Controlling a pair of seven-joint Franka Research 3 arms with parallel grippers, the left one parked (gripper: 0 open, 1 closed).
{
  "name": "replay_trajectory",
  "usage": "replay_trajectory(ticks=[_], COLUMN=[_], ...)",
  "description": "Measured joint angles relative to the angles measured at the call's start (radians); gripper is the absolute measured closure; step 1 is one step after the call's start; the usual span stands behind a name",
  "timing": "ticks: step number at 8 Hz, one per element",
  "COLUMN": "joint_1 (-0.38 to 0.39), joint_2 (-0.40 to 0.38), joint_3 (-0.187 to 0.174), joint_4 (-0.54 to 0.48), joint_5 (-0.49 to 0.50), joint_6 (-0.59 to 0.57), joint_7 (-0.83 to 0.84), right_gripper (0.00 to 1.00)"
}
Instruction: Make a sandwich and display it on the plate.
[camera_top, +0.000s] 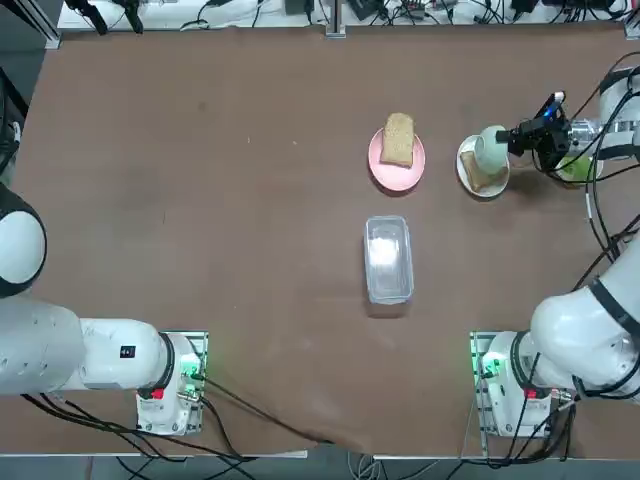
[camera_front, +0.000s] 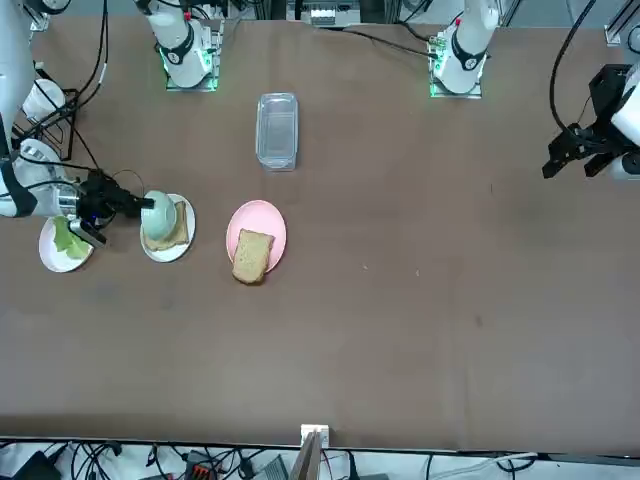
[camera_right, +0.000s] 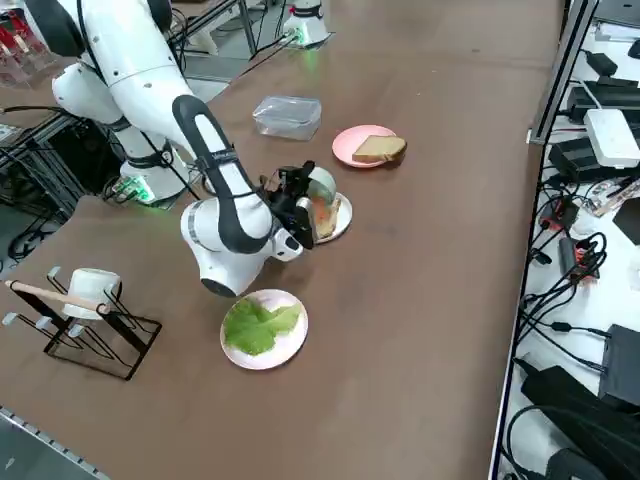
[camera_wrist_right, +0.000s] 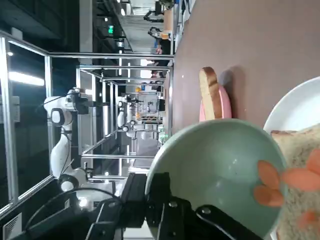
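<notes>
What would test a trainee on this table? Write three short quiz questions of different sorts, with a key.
1. True or false: the right gripper is shut on the pale-green bowl.
2. The lettuce lies on: A the pink plate, B a white plate, C the clear container.
3. Fill in: the orange food at the tipped bowl's mouth, over the toast, is ____.
Key: 1 true; 2 B; 3 carrot bits.
</notes>
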Motion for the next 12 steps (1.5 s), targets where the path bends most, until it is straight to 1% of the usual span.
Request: replay_trajectory(ticks=[5, 8, 10, 12], joint_1=[-0.032, -0.039, -0.039, -0.037], joint_2=[0.038, 0.057, 0.077, 0.080], joint_3=[0.000, 0.000, 0.000, 0.001], joint_4=[0.012, 0.021, 0.026, 0.058], joint_5=[0.007, 0.070, 0.080, 0.080], joint_6=[-0.061, -0.119, -0.126, -0.127], joint_7=[-0.033, -0.045, -0.060, -0.060], right_gripper=[0.97, 0.97, 0.97, 0.97])
